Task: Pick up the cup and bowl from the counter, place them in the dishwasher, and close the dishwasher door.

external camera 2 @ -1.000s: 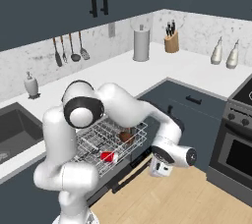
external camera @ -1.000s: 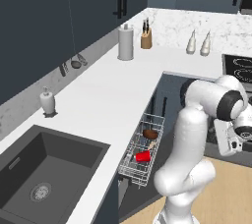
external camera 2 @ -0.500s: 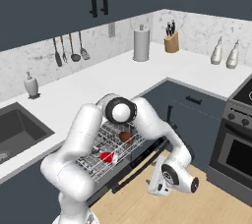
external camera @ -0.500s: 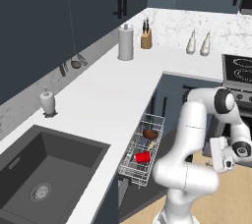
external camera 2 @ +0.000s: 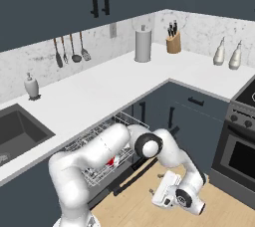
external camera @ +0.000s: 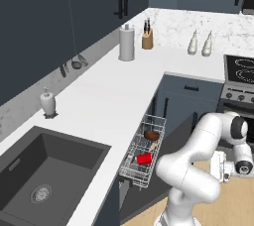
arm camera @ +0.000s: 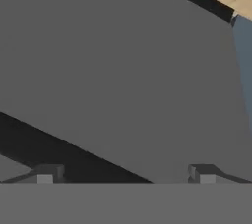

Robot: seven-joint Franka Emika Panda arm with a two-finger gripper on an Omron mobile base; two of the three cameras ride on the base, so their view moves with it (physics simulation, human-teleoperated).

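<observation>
Wide-open, empty gripper (arm camera: pixel 125 174) faces the lowered dishwasher door (arm camera: pixel 123 70); cup (external camera: pixel 144 158) and bowl (external camera: pixel 151 135) sit racked.

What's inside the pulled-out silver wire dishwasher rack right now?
In the silver wire rack lie the small red party cup and, farther back, the round dark brown bowl. From the right base view the robot's white arm covers most of the rack, so its other contents can't be told.

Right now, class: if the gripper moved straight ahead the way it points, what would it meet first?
Most likely the dishwasher door, the flat dark panel facing the open gripper; how far off is unclear.
</observation>
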